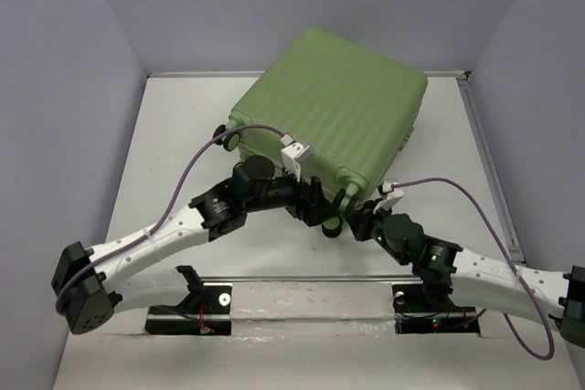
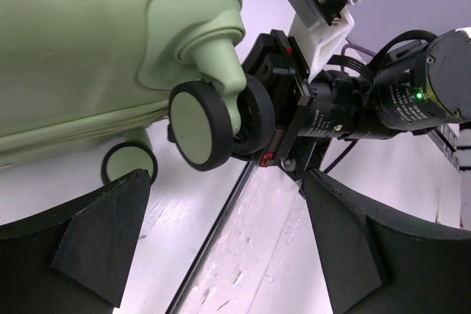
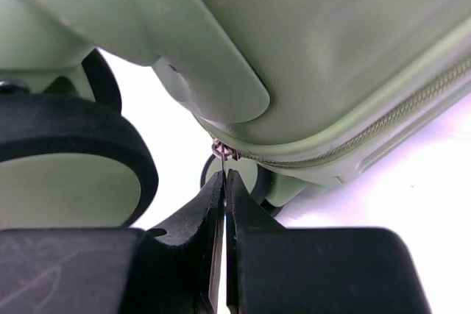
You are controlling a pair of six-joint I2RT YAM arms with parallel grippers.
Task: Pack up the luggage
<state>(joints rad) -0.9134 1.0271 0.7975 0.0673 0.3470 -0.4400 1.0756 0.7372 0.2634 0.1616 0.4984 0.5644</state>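
Luggage (image 1: 334,107) lies flat and closed on the table (image 1: 174,134), toward the far side; contents hidden. Right gripper (image 3: 224,178) has its fingers pressed together, pinching the zipper pull (image 3: 221,152) at the near corner. Left gripper (image 2: 224,182) stands wide apart, holding nothing, facing a corner wheel (image 2: 199,124). The zip line is only partly visible.
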